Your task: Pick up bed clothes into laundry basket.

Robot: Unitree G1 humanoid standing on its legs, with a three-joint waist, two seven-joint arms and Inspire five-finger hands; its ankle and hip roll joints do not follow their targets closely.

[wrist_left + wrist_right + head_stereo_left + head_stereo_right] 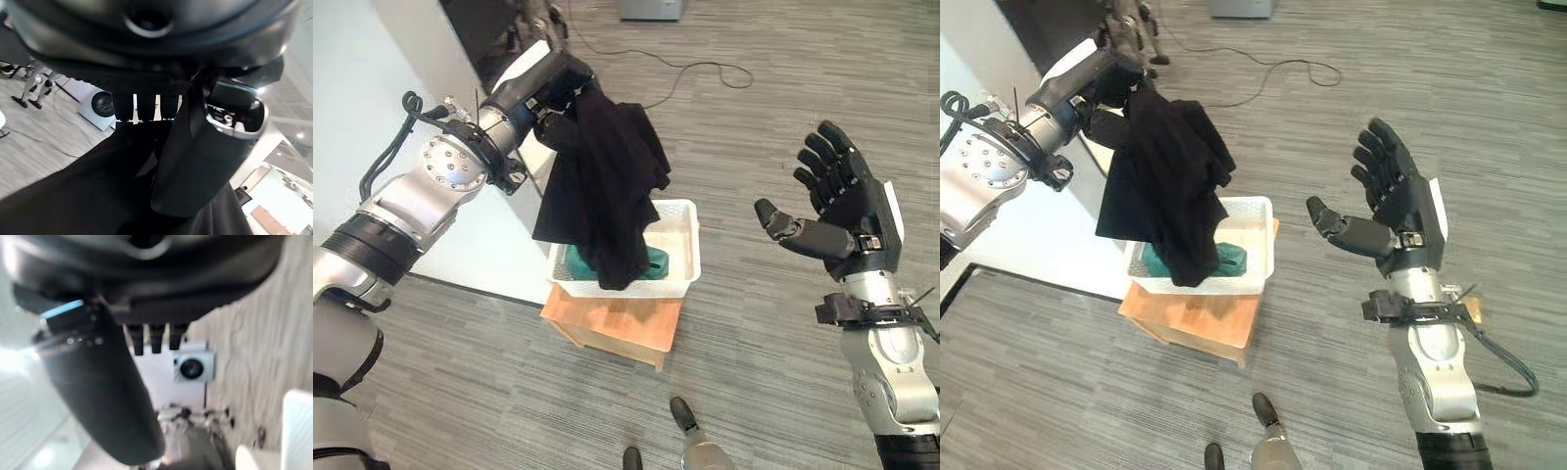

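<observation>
Fingers and thumb of our left hand [570,82] are curled round a black garment [607,186], held high above the white laundry basket [689,257] so that, we judge, its hem drops inside, where it meets teal cloth [656,264]. The basket rests on a wooden stool [612,321]. Our right hand [847,213] hangs open and empty, well right of the basket; we see no readable writing.

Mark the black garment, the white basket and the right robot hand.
black garment [607,186], left eye view, middle of the hanging cloth.
white basket [688,257], left eye view, right wall.
right robot hand [1408,211], right eye view, palm.
</observation>
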